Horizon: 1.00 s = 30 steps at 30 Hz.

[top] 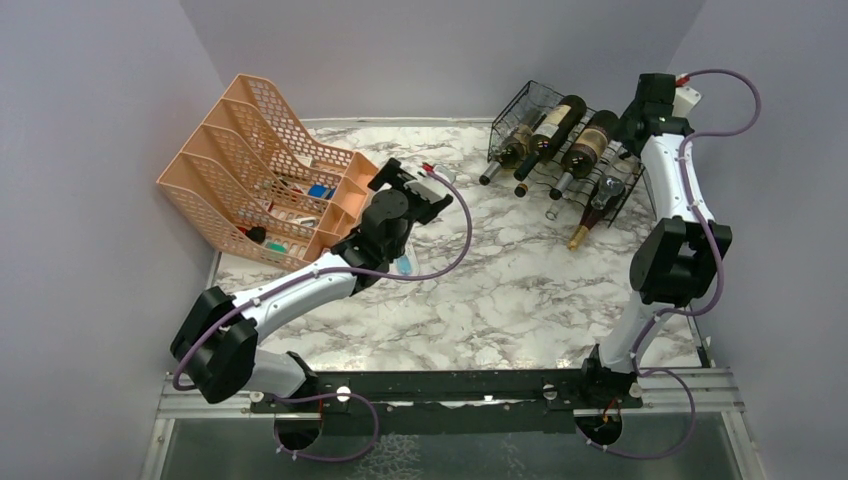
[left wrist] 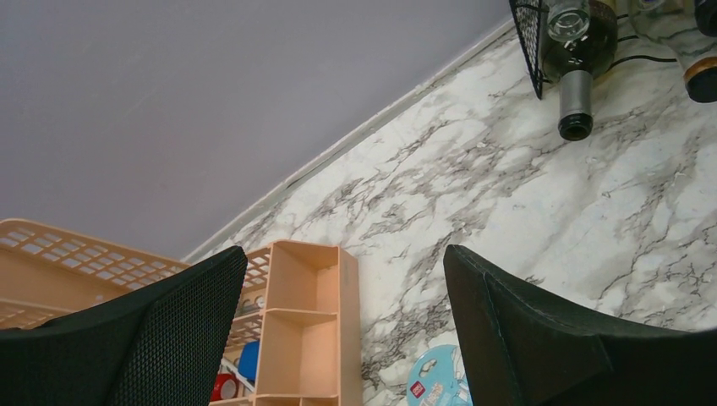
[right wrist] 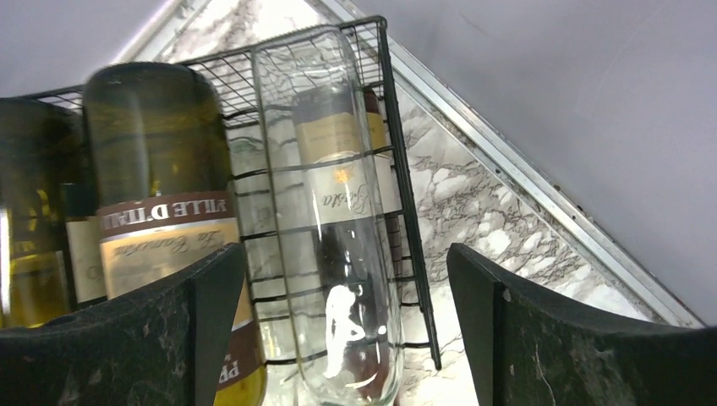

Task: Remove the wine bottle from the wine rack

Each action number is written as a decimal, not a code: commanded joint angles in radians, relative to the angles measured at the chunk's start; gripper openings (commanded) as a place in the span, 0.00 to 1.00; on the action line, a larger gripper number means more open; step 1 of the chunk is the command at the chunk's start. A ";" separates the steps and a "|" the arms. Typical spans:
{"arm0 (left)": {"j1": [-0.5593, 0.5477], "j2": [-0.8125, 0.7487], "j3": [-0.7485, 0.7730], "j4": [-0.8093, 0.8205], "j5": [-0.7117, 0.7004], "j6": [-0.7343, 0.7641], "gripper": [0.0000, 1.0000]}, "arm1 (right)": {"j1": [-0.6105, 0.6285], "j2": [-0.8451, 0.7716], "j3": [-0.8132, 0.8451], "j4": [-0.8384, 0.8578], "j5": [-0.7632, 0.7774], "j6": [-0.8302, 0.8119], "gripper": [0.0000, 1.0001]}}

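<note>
Two grippers are in view, and both are released and carry nothing. Your right gripper [right wrist: 342, 283] hangs at the far right end of the wine rack [top: 527, 96]. Its fingers are spread to either side of a clear wine bottle [right wrist: 338, 194], which lies on its side in the rack with its bottom toward the wrist camera. Just left of it lies a dark green bottle [right wrist: 156, 169] with a brown label. I judge the clear one to be your target, but please confirm this. Expect it to be stiff, smooth and breakable, and slippery between hard fingers. It looks see-through, so it is perhaps light. Close around the straight body, not the rounded bottom. Your left gripper [left wrist: 342, 279] is above the marble table [top: 500, 290], beside the peach organizer [top: 250, 170] and well apart from the rack. Only the top view shows all the necks pointing near-left, and more bottles on the lower tier. The right wrist view shows the bottoms and the labels. The left wrist view gives one dark neck [left wrist: 576, 106] at the rack's left corner.
</note>
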 commanded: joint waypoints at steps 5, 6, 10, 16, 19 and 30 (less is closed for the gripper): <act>0.108 -0.070 -0.012 0.061 0.070 -0.075 0.92 | -0.024 0.078 0.023 -0.005 -0.132 0.037 0.80; 0.118 -0.067 -0.011 0.061 0.076 -0.083 0.92 | -0.024 0.089 0.035 -0.010 -0.146 0.041 0.78; 0.128 -0.062 -0.006 0.059 0.095 -0.104 0.92 | -0.024 0.113 0.061 -0.020 -0.154 0.068 0.76; 0.128 -0.054 -0.005 0.059 0.107 -0.112 0.92 | -0.024 0.136 0.042 -0.026 -0.111 0.114 0.77; 0.128 -0.054 -0.003 0.059 0.107 -0.112 0.92 | -0.025 0.156 0.046 -0.015 -0.110 0.111 0.76; 0.130 -0.036 -0.005 0.059 0.110 -0.110 0.92 | -0.038 0.199 0.071 -0.026 -0.117 0.149 0.73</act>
